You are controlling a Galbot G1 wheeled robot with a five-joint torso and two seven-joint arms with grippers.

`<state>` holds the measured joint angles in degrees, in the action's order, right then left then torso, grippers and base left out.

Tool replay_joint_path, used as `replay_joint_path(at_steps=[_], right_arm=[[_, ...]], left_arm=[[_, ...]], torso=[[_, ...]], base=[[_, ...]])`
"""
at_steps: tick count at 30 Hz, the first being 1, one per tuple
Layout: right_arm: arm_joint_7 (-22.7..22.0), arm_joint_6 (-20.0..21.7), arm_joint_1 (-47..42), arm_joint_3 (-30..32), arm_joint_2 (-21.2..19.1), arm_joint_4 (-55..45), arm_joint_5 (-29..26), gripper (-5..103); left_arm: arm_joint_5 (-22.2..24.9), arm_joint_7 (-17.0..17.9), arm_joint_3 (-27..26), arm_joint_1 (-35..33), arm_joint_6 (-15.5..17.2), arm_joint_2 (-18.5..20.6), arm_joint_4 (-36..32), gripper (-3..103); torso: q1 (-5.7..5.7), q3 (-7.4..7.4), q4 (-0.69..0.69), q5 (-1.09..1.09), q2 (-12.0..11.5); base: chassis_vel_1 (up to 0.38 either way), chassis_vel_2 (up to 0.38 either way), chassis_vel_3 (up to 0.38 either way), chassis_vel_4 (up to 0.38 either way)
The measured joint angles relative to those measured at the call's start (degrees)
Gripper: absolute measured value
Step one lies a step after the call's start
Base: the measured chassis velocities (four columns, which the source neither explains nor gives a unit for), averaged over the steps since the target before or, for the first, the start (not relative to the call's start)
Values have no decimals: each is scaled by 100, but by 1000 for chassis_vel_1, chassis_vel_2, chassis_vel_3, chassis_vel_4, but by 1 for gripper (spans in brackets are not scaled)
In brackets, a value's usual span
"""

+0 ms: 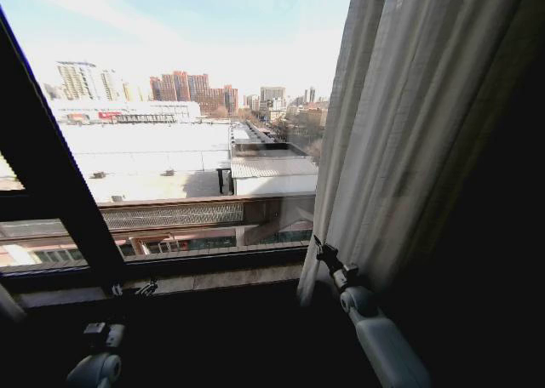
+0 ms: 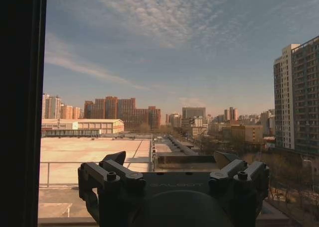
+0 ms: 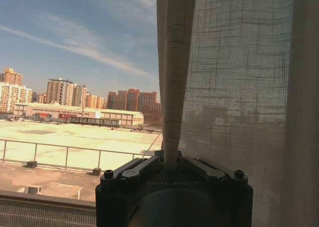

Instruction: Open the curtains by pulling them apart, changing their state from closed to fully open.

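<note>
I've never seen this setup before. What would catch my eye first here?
The bright city view through the black-framed window dominates the head view's left and centre. On the right hangs the sheer cream pleated curtain, gathered aside, its edge pinched in the right gripper. The left gripper sits open, low by the sill.

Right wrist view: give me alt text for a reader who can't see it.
The right gripper is shut on a gathered fold of the sheer cream pleated curtain, which hangs beside it. Past the curtain's edge, the bare window shows blue sky, a pale flat rooftop and distant city towers.
</note>
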<state>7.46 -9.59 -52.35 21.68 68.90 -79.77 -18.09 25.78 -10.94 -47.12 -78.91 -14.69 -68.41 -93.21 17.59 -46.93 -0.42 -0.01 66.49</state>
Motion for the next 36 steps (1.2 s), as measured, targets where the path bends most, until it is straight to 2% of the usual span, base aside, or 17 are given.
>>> replay_joint_path(at_steps=[12,16,31,33,36], right_arm=[[23,-16,-76,101,-53,-6,-55,0],[49,-30,-105,128,-53,-15,-64,0],[57,-98,-239,241,-90,-139,-129,0],[45,-140,-263,241,-88,-179,-176,0],[61,-181,-295,241,-76,-220,-191,0]], left_arm=[[0,-1,1,0,0,0,0,99],[0,-2,1,0,0,0,0,99],[0,-1,1,0,0,0,0,99],[0,-1,2,0,0,0,0,99],[0,-1,2,0,0,0,-1,99]], torso=[[1,-1,-3,2,0],[0,0,0,-4,0],[0,0,-2,2,0],[0,-1,-1,-4,0],[0,-1,-1,3,0]], base=[[-245,-245,236,248],[-342,-309,349,324],[-354,-362,349,361],[-331,-377,314,375],[-286,-253,292,261]])
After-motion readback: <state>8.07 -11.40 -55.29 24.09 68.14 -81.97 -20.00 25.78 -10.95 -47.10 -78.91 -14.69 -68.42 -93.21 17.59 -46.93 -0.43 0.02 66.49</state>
